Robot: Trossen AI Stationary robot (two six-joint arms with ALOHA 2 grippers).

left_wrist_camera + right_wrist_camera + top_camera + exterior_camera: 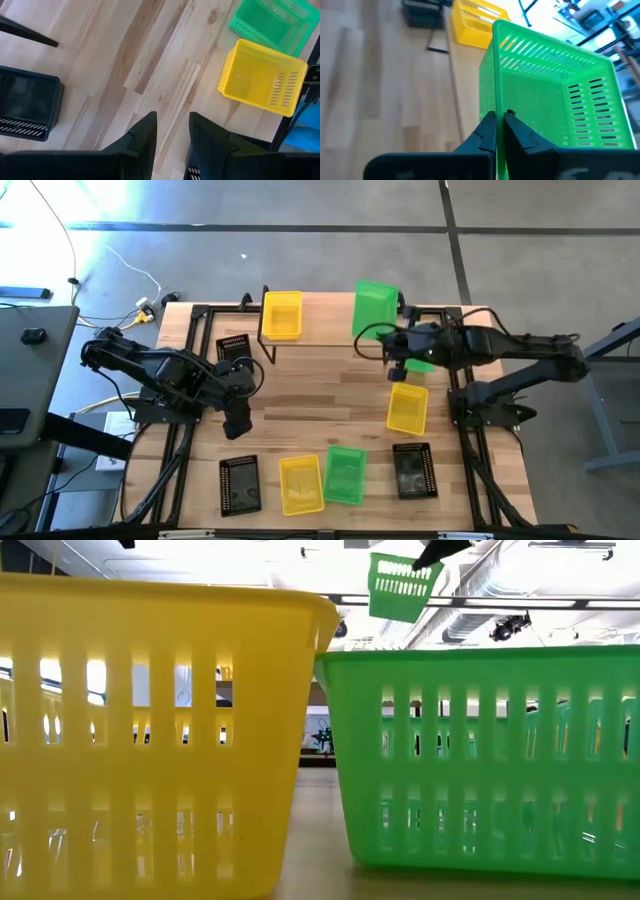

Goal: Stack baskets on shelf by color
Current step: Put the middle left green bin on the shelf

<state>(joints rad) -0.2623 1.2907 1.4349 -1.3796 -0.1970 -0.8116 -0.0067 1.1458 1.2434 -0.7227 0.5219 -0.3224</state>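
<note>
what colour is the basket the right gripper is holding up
Green, with slotted walls. The right gripper pinches the basket wall; the right wrist view shows it best.

Two dark jointed arms; angular matte-black fingers, tapering tips.

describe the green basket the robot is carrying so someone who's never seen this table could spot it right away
Look at the far edge of the wooden table, where a yellow basket sits on the low shelf. To its right, the right gripper pinches the wall of a green basket held tilted in the air. Another green basket rests flat near the front edge.
</note>
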